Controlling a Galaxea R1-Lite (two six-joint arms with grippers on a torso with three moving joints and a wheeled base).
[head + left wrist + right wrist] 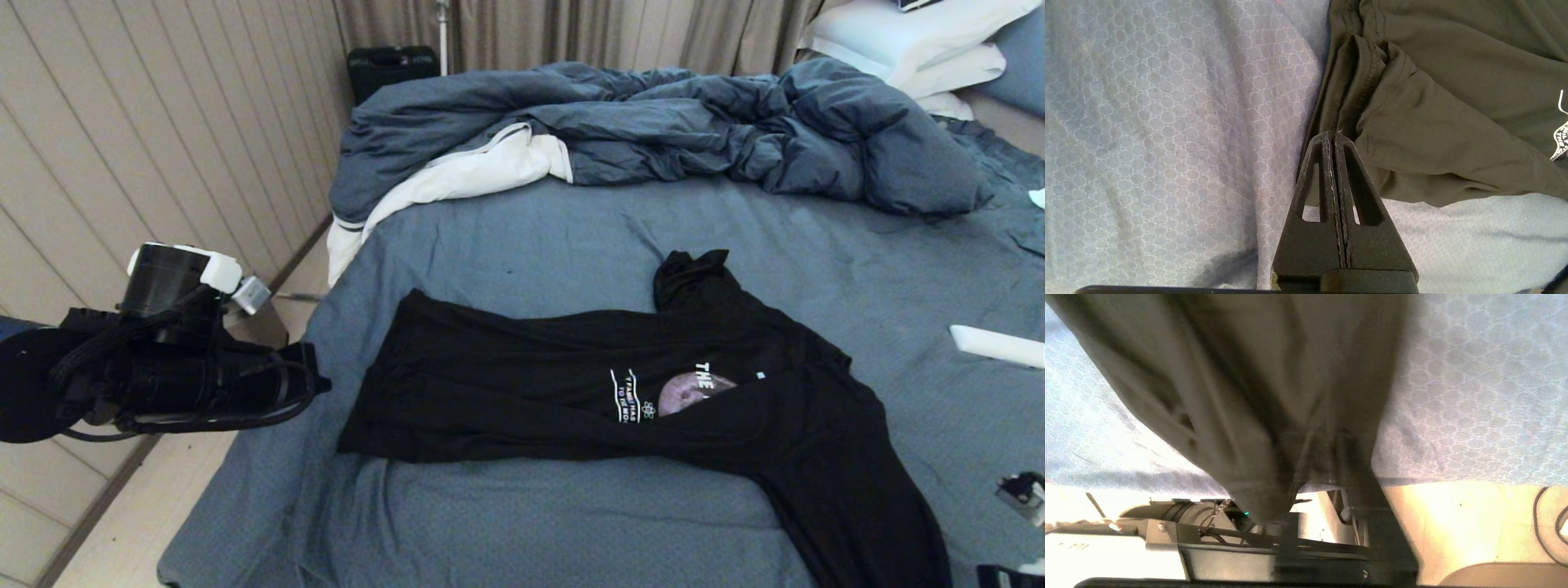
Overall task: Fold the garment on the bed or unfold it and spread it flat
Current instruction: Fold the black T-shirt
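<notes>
The garment [571, 384], a black T-shirt with a moon print and white lettering, lies crumpled lengthways on the bed [522, 245]. One end trails towards the near right corner. My left gripper [1333, 136] is shut, with nothing seen between its fingers. Its tips hover short of the bunched hem of the garment [1412, 122], in the air above the sheet. In the head view the left arm [163, 376] hangs by the bed's left edge. My right gripper [1331, 457] is shut on a hanging fold of the garment [1249, 375] at the bed's near edge. The fabric hides its fingertips.
A dark-blue duvet [653, 131] with white lining is heaped across the far side of the bed, and white pillows [914, 41] lie at the far right. A white oblong object [996, 345] rests on the sheet at the right. A black case [392, 69] stands by the panelled wall.
</notes>
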